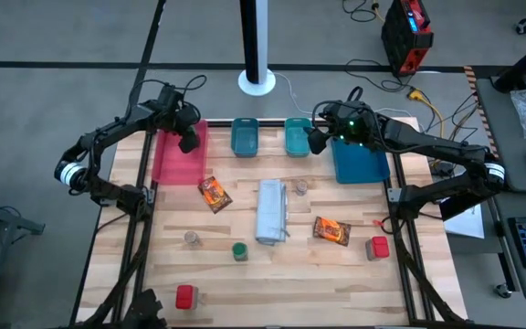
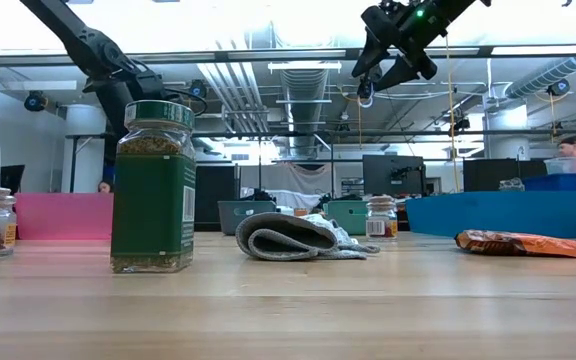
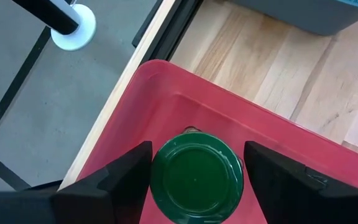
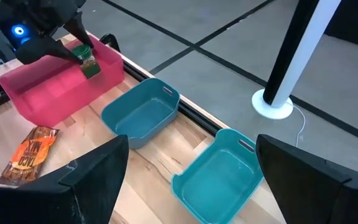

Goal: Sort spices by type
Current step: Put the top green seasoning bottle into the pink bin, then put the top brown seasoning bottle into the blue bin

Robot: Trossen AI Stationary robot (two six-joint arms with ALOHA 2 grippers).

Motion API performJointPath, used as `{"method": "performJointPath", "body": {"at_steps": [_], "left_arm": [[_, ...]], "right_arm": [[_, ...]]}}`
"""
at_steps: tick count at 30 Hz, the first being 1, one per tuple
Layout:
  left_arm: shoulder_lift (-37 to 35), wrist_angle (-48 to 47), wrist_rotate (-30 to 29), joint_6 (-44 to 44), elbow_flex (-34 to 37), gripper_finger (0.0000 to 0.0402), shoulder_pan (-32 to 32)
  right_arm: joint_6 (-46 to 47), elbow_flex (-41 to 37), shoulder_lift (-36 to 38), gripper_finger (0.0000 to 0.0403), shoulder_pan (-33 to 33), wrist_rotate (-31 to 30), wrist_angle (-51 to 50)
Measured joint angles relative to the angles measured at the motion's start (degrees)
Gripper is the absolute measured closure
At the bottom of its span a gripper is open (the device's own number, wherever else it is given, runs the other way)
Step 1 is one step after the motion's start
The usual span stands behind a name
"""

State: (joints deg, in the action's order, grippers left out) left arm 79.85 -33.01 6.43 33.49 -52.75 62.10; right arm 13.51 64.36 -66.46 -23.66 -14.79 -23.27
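Overhead, left gripper (image 1: 188, 139) hangs above the pink tray (image 1: 167, 155) by its far rim, jaws clamped on a green-lidded jar (image 3: 196, 177). Mid-table, packets (image 1: 214, 193), jars (image 1: 239, 250), red boxes (image 1: 185, 296) lie spread apart around the grey bundle (image 1: 271, 211). Right gripper (image 1: 316, 139) hovers over a teal tray (image 1: 298, 136), jaws wide, empty.

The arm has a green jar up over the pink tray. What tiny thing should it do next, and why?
Probably lower the green-lidded jar and let go. The left gripper holds it between its jaws right above the pink tray, so it likely only needs setting down.
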Motion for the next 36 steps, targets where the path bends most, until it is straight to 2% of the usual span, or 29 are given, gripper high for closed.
{"method": "performJointPath", "body": {"at_steps": [10,24,29,36], "left_arm": [[0.0,0.0,0.1,-1.0,0.0,0.0162,0.0],[-0.6,0.3,0.1,-1.2,0.0,0.0114,-0.1],[-2.0,-0.2,-1.2,-2.1,0.0,0.0113,-0.1],[-4.9,-0.2,-3.1,-2.7,0.0,0.0113,-0.1]], "right_arm": [[-0.1,0.0,0.0,0.0060,0.0,0.0,0.0],[1.9,0.2,0.4,0.0060,0.0,0.5,-0.7],[2.0,1.2,0.4,0.0060,0.0,3.1,-1.9],[3.2,2.0,0.4,0.0060,0.0,3.2,-1.9]]}}
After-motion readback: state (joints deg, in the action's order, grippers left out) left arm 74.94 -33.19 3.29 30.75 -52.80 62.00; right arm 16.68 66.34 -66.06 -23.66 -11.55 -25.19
